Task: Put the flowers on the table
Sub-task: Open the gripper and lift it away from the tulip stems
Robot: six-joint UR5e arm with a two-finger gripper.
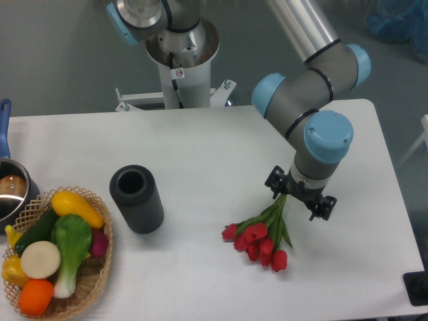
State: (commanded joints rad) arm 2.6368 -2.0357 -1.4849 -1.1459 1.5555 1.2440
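Red flowers (259, 239) on table (200, 147), claw (300, 198) above stems

Open worktop (200, 154) is left between the flowers (261, 237) beneath the gripper (300, 198) and the upright dark cylinder (137, 199), while the left edge is blocked by a wicker basket (93, 281) of toy vegetables.

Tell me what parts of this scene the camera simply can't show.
- Pot at left: cut by the picture edge, contents blurred.
- Vase: its inside is just dark.
- Basket: vegetables cover its bottom.
- Dark object, bottom right: cropped, unidentifiable.
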